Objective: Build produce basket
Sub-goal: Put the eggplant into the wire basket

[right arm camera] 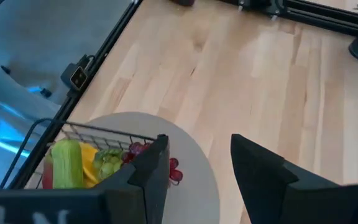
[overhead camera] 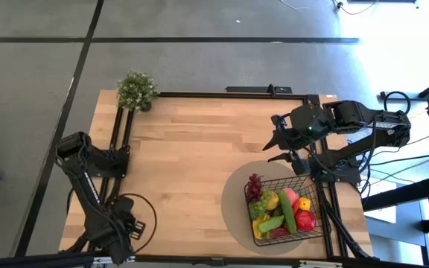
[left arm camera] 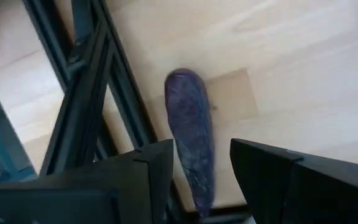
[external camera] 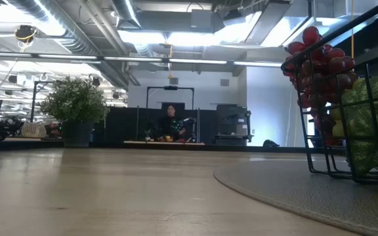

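A black wire basket (overhead camera: pixel 313 195) stands on a round grey mat (overhead camera: pixel 233 201) at the table's near right. It is filled with produce (overhead camera: pixel 281 208): dark red grapes (external camera: pixel 317 56) at its corner, green and yellow pieces, a red and a pink fruit. A purple eggplant (left arm camera: pixel 191 137) lies flat on the wood beside black frame rails (left arm camera: pixel 98 106). My left gripper (left arm camera: pixel 201 144), at the near left corner (overhead camera: pixel 121 223), hovers open above it, one finger on each side. My right gripper (right arm camera: pixel 197 143) hangs open over bare wood beyond the basket (overhead camera: pixel 280 141).
A leafy potted plant (overhead camera: pixel 136 91) stands at the far left corner. Black frame rails run along the table's left, far and right edges. A cable loop (overhead camera: pixel 136 216) lies by the left arm. Bare wood spans the table's middle. A person (external camera: pixel 170 121) sits far off in the room.
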Controlling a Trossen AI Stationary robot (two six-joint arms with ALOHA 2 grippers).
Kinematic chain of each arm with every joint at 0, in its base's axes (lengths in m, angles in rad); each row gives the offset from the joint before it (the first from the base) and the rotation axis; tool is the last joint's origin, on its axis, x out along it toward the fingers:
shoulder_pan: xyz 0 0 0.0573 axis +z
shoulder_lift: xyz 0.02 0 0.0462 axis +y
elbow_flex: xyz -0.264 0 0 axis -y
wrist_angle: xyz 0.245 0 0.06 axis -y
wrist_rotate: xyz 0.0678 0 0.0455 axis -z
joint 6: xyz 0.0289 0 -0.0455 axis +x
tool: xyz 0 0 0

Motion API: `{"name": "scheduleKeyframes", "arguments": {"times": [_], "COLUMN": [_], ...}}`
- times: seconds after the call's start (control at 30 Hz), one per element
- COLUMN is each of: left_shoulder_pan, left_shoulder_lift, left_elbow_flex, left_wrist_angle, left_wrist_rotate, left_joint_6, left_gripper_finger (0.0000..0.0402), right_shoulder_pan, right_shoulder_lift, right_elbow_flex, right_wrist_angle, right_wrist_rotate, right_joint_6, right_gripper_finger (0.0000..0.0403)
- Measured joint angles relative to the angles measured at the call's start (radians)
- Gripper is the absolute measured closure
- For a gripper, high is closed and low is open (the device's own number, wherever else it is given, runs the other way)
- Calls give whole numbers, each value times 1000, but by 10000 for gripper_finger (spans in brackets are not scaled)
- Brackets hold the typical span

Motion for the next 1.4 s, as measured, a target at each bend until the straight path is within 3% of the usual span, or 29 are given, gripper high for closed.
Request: {"name": "scheduleKeyframes", "arguments": {"times": [0.23,0.43,0.7,1.13,1.4], "left_shoulder_pan": [-38,-35,-37,24,87], "left_shoulder_lift": [0,0,-3,-1,-8], "left_elbow_flex": [-148,-224,-257,-267,-214], "left_wrist_angle": [239,286,333,433,312], "left_wrist_rotate": [9,64,86,-59,-57], "left_joint_6": [16,16,29,212,267], "left_gripper_finger": [254,254,254,254,254], "right_shoulder_pan": [-14,-14,-15,-16,-16], "right_shoulder_lift": [0,0,0,0,0], "right_elbow_flex": [0,0,0,0,0], "right_wrist_angle": [12,53,74,86,89], "right_wrist_rotate": [0,0,1,2,2], "right_joint_6": [48,48,78,75,72], "right_gripper_finger": [240,240,240,240,240]}}
